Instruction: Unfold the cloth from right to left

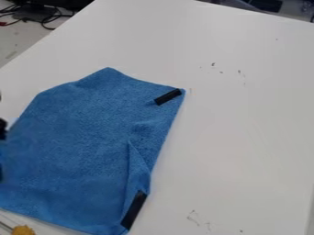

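Note:
A small black part of the gripper [2, 129] shows at the left edge, a little below mid-height, against the cloth's left side. The blue cloth [80, 137] lies over the left and middle of the white table, one corner pointing up at the top. A black strip [168, 97] marks its upper right corner, and another black strip [134, 210] lies by its lower right corner. Along the lower right side runs a narrow folded flap [138, 170]. The cloth's far left part is cut off by the view's edge.
The white table [245, 114] extends to the right of the cloth and behind it. A yellow object [23, 230] beside a thin rod is at the bottom left, near the cloth's lower edge. Dark cables [40, 16] lie beyond the table at the top left.

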Controlling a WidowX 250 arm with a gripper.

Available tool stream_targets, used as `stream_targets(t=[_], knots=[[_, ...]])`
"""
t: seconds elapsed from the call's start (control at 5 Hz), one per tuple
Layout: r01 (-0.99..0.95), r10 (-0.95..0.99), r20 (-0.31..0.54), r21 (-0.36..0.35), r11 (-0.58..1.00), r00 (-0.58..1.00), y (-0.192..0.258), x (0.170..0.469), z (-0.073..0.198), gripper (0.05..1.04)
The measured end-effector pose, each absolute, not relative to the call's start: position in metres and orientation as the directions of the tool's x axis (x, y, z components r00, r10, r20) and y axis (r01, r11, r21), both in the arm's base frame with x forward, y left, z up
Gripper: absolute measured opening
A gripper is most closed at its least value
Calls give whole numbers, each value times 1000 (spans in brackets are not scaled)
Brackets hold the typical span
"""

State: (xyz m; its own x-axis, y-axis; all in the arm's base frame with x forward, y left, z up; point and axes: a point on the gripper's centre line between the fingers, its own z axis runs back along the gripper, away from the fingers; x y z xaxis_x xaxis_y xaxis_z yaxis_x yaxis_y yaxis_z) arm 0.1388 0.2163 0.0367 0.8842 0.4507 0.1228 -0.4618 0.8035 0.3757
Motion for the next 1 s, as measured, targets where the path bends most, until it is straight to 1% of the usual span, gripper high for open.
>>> stream_targets(t=[0.2,0.4,0.6,0.8,1.0], knots=[[-462,433,166,403,790,886,220,139,57,1000],[-426,364,230,362,829,903,211,148,78,1000],[-373,306,269,251,893,913,194,160,88,1000],[-326,285,253,139,935,925,174,167,84,1000],[-269,242,206,118,956,948,159,173,81,1000]])
